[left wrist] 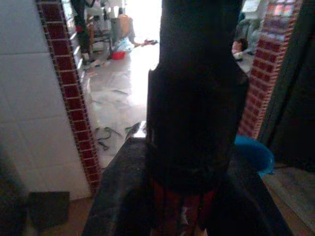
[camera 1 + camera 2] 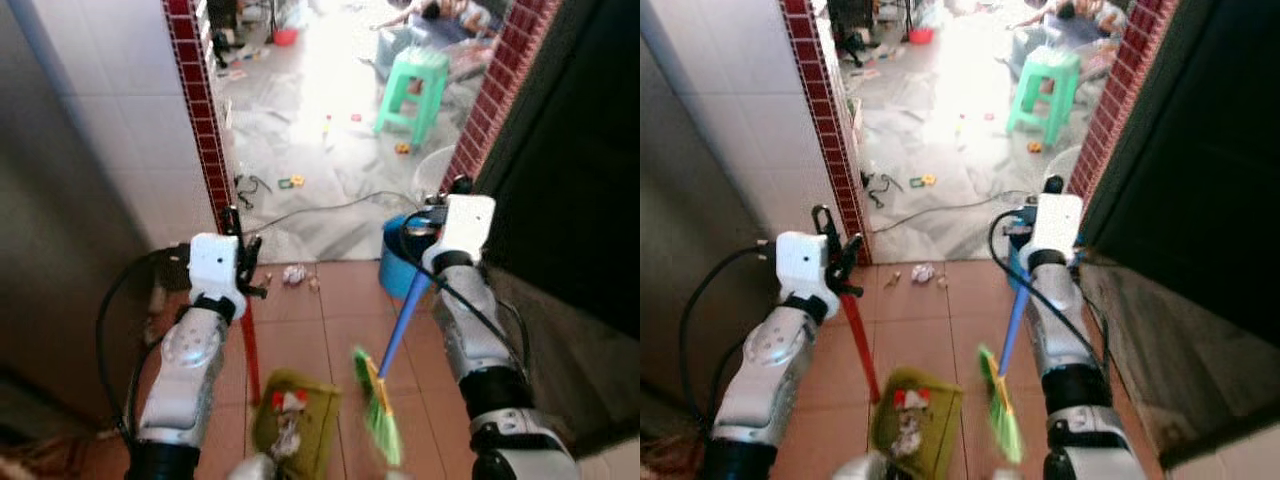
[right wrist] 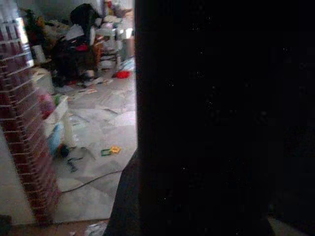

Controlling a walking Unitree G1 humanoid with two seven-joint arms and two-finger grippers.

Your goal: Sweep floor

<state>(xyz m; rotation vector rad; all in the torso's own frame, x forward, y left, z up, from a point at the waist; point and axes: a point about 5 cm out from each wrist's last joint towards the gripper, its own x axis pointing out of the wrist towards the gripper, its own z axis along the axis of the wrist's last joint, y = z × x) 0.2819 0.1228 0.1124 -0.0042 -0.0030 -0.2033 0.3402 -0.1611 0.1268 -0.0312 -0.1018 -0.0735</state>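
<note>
Standing on the terracotta floor tiles (image 2: 330, 310) just inside a doorway, the robot holds a tool in each arm. The left gripper (image 2: 243, 262) has its black fingers closed around the thin red handle (image 2: 250, 350) of an olive-green plastic dustpan (image 2: 295, 420), which rests on the tiles below and between the two arms, with a clump of red and white litter (image 2: 288, 408) in its tray. The right gripper (image 2: 440, 222) sits at the top of the long blue handle (image 2: 402, 325) of a broom with bright green bristles (image 2: 378, 415); the bristles hang blurred just beside the dustpan's right edge. I cannot tell how the right fingers stand, since the white wrist housing covers them from above and the right wrist view is dark.

A small crumpled scrap of pale paper (image 2: 294, 274) lies on the tiles near the threshold, ahead of the dustpan and between the arms. A round blue plastic bucket (image 2: 398, 262) stands just beside the right arm, at the foot of a red brick pillar (image 2: 495, 95). Another red brick-tiled edge (image 2: 203, 130) frames the opening on the left. Beyond it, a grey marbled floor (image 2: 300, 150) is strewn with small toys, a black cable (image 2: 330, 208) and a mint-green plastic stool (image 2: 412, 90).
</note>
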